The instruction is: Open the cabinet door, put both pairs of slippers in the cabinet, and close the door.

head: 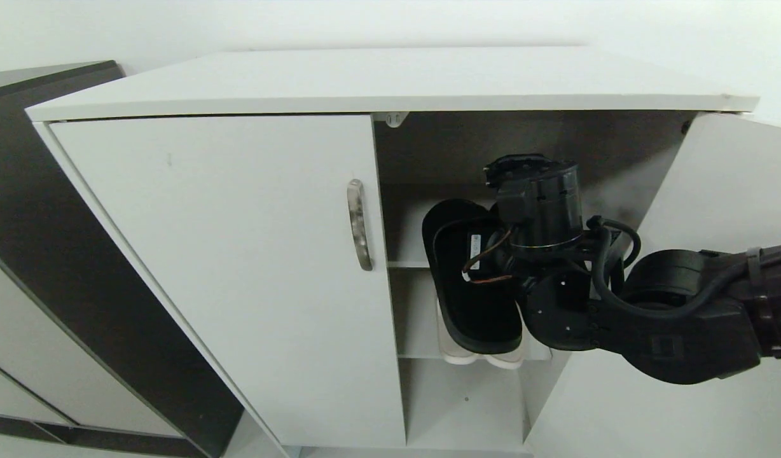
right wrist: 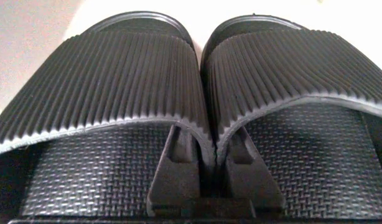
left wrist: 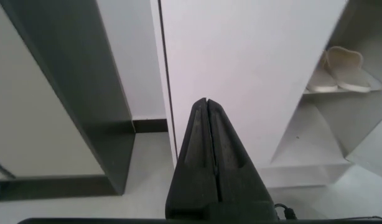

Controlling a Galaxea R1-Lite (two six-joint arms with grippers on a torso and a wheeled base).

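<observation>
The white cabinet (head: 390, 76) has its right door (head: 721, 210) swung open and its left door (head: 238, 267) closed. A black pair of slippers (head: 473, 286) hangs insoles-outward inside the open compartment, just above the middle shelf. My right gripper (right wrist: 214, 168) is shut on both slippers' inner strap edges (right wrist: 203, 124), holding them side by side. A white pair of slippers (head: 486, 359) lies on the shelf below them, also seen as white slippers (left wrist: 343, 68). My left gripper (left wrist: 208, 118) is shut on nothing, low in front of the closed left door (left wrist: 241, 74).
A metal handle (head: 359, 222) runs along the closed door's right edge. A dark-sided cabinet stands left of the white cabinet. The bottom compartment (head: 467, 407) under the white slippers holds nothing.
</observation>
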